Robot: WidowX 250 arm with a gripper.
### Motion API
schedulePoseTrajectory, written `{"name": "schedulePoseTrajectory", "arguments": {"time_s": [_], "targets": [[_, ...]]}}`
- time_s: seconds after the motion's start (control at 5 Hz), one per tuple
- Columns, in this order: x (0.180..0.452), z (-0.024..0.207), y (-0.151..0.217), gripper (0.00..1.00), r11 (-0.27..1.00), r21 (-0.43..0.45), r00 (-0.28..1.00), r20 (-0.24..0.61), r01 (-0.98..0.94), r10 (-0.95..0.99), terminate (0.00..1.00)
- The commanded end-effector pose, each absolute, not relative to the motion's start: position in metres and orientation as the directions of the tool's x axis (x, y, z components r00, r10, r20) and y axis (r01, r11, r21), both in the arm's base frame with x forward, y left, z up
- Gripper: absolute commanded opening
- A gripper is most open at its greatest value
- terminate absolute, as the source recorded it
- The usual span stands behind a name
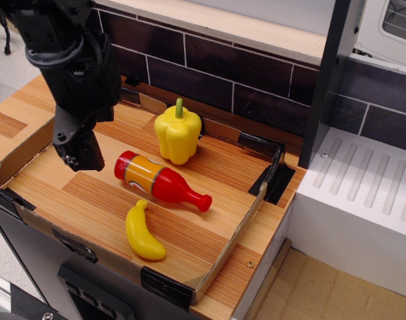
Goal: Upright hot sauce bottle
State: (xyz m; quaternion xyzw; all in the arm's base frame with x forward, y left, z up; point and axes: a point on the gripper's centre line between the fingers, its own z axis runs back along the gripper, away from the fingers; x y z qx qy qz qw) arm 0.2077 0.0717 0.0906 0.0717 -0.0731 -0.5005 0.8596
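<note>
The hot sauce bottle is glossy red with an orange-yellow label band and lies on its side on the wooden counter, base to the upper left, red cap pointing to the lower right. My black gripper hangs just left of the bottle's base, apart from it and holding nothing. Its fingers look close together, but they are open.
A yellow bell pepper stands upright just behind the bottle. A yellow banana lies in front of it. A low cardboard wall rims the counter. A dark tiled wall runs behind, and a white ridged drainer lies to the right.
</note>
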Motion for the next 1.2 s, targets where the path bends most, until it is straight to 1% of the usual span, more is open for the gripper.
{"name": "schedulePoseTrajectory", "arguments": {"time_s": [0.0,0.2,0.4,0.6,0.8,1.0], "targets": [[0.208,0.091,0.072,1.00,0.489,0.196,0.488,0.054,0.850,-0.871,0.00],[0.217,0.094,0.045,1.00,0.429,0.143,0.432,0.010,0.892,-0.902,0.00],[0.224,0.088,0.020,1.00,0.319,0.124,0.324,-0.023,0.940,-0.946,0.00],[0.229,0.084,0.001,1.00,0.246,0.141,0.257,-0.065,0.959,-0.964,0.00],[0.232,0.073,-0.015,1.00,0.203,0.163,0.221,-0.102,0.965,-0.970,0.00],[0.239,0.062,-0.025,1.00,0.223,0.170,0.237,-0.068,0.960,-0.969,0.00]]}}
